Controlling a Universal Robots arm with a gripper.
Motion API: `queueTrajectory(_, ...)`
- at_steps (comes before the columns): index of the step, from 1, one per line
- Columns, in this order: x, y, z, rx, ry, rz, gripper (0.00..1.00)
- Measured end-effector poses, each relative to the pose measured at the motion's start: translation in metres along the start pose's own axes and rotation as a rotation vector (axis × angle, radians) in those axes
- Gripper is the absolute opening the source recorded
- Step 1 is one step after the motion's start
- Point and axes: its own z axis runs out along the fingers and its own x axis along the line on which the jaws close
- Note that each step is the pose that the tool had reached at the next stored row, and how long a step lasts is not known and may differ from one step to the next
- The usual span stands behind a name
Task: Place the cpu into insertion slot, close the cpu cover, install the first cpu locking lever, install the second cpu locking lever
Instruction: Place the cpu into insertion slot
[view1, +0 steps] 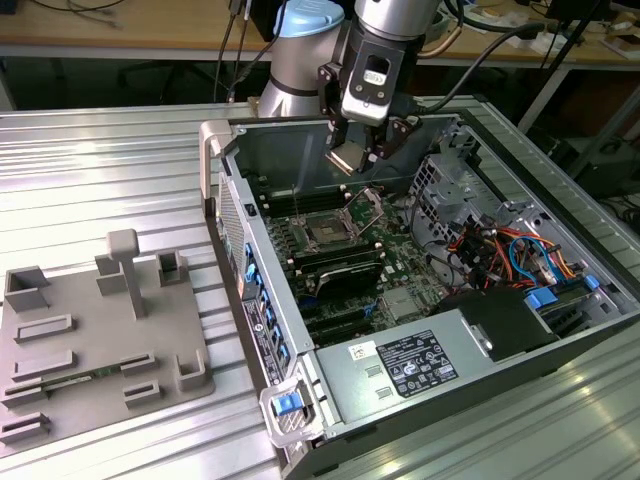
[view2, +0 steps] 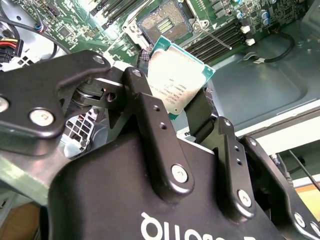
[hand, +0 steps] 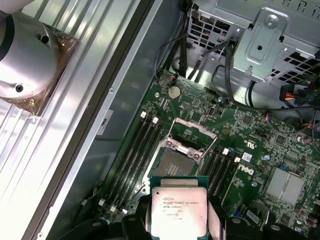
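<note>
One cpu (view2: 177, 77), likely light, stiff and fragile: fingers (view2: 148, 107) are gripping its opposite edges, holding it above the open insertion slot (view2: 165, 21).

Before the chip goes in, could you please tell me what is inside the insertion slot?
Nothing sits in the insertion slot: its bare contact field shows, with the cpu cover raised. The cpu, gripped in the fingers, hides one edge of the slot in the first wrist view.

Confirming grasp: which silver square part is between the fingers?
The flat silver cpu chip, in the black fingers above the green board; the finned grey square is fixed to the board.
</note>
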Motion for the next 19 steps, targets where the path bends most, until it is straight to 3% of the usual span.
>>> queueTrajectory(19,-0.0006,-0.0004,0.0004,-0.0023,-0.0082,0.094,0.55)
